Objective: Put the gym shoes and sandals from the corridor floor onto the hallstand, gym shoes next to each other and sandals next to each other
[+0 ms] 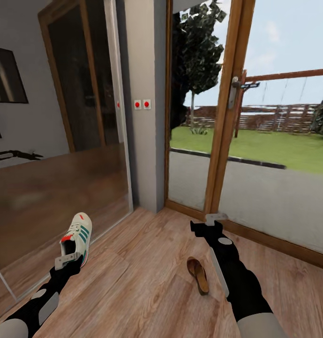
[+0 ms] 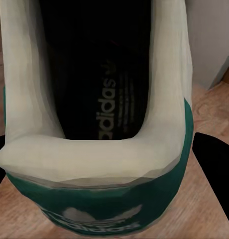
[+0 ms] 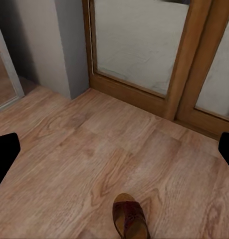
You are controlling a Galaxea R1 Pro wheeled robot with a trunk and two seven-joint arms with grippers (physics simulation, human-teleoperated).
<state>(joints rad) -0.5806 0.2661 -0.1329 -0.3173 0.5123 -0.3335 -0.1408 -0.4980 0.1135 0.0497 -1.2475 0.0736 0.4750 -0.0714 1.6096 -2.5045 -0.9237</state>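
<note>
Head view, left side: the left gripper was raised above the corridor floor with one gym shoe in its grasp — fingers closed on the heel end, toe pointing up and away toward the mirrored sliding door. In the left wrist view the shoe's heel collar sat directly ahead, cream rim over a green heel panel, dark insole with printed logo visible inside; the fingers showed as dark shapes at either side of the heel.

Centre: grey wall pillar carrying two red-dotted switches.

Right of centre: one sandal lay flat on the floor, just left of the right arm. The right gripper hung above the floor near the wood-framed glass door — fingers spread wide, nothing between them. The right wrist view showed the sandal on the planks, apart from the dark fingertips at the frame edges.
</note>
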